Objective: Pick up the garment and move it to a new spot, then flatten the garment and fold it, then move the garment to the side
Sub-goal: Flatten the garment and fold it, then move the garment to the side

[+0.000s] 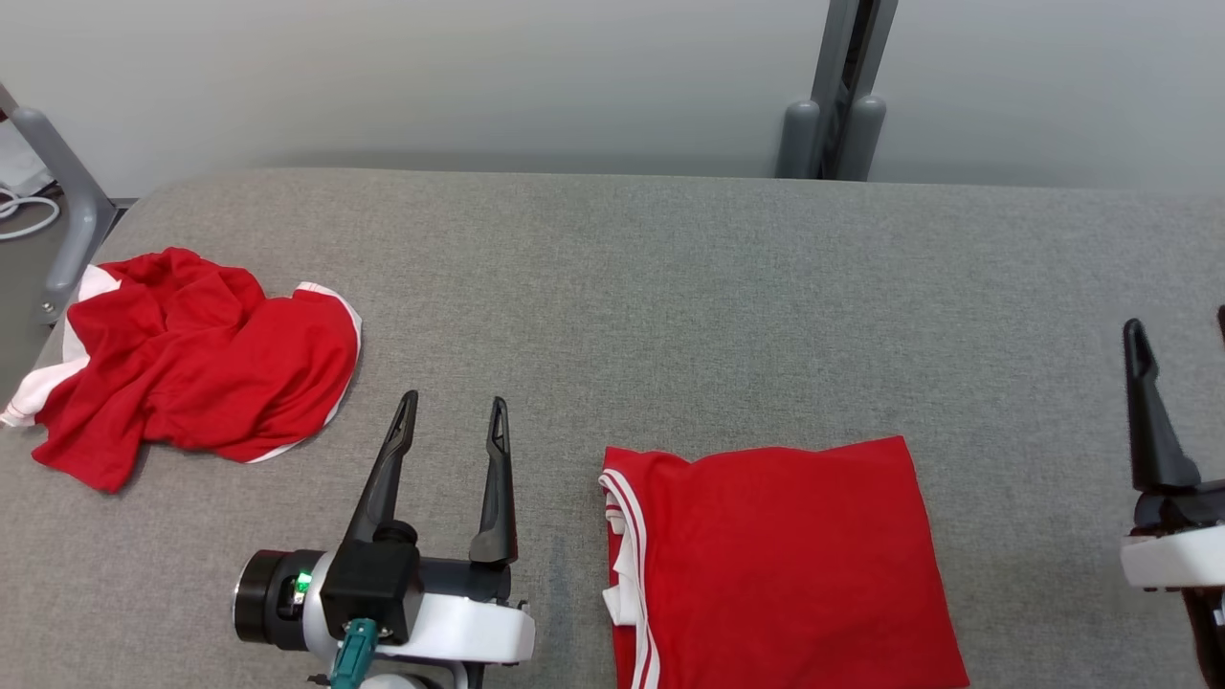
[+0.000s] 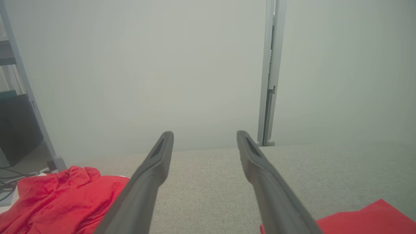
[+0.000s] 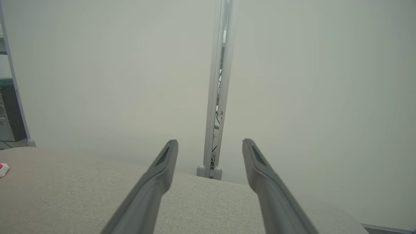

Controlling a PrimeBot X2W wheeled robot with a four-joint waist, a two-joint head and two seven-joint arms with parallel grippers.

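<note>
A crumpled red garment with white trim lies in a heap at the table's left edge; its folds also fill the lower left of the left wrist view. A second red garment, folded into a neat rectangle with a white-striped collar on its left side, rests at the front centre, and one corner of it is in the left wrist view. Between the two, my left gripper hovers open and empty. My right gripper is open and empty at the far right, clear of the folded garment.
The grey fabric table stretches wide and bare behind the garments. A grey upright post stands behind its far edge. A metal frame leg and a white cable sit off the left corner.
</note>
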